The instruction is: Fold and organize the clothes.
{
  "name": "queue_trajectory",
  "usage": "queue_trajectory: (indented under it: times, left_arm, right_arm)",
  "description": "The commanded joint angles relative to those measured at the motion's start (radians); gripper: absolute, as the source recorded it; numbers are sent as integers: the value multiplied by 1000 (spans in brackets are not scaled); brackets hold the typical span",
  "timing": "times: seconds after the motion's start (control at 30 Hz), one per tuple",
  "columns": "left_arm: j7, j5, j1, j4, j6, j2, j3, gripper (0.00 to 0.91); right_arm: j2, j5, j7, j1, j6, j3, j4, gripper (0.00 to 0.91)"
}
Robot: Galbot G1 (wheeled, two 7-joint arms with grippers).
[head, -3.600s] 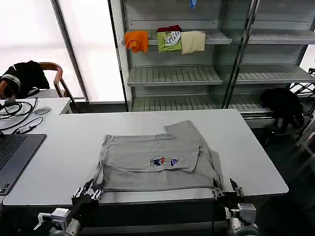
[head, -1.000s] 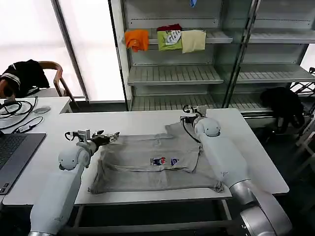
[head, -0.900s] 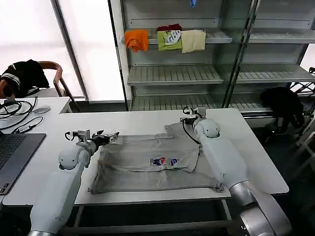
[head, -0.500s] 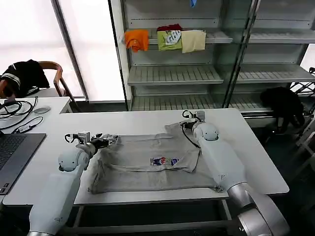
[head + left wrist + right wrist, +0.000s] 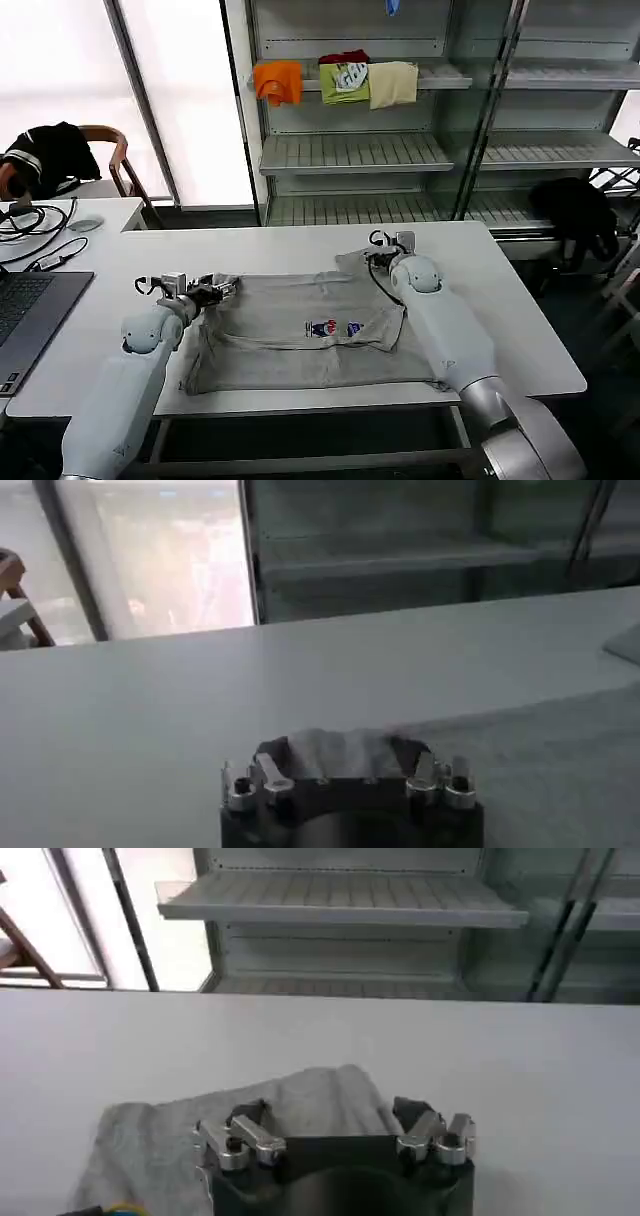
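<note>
While the grey T-shirt (image 5: 315, 330) lies partly folded in the middle of the white table (image 5: 520, 330), print up, both arms reach over it to its far edge. The left gripper (image 5: 222, 287) is at the far-left corner; in the left wrist view a bunch of grey cloth sits pinched between its fingers (image 5: 345, 752), so it looks closed on the shirt. The right gripper (image 5: 385, 246) is at the far-right part, above the sleeve flap; in the right wrist view cloth lies between and under its fingers (image 5: 330, 1113), and it appears to hold the fabric too, though less plainly.

The step in hand seems to be taking the far edge to bring it toward the near edge. To do it well, both grippers should lift together and only enough to clear the layers below, keep the edge taut between them so no slack sags in the middle, and travel evenly toward the near side. If one leads, the fold will skew. The already folded right side could slide open if the cloth is dragged and not carried.
</note>
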Motion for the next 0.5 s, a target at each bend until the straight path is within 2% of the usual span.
queue_trajectory:
  times: [0.03,0.5]
  left_arm:
    - [2,9,13,-5,4,-2,0,20]
    - [-13,10,27,-21,-12,-6,-16,20]
  right_arm:
    - [-2,1,7,-10,-3,-1,6,0]
    - [-39,24,15,-45,-4,-1,68,0]
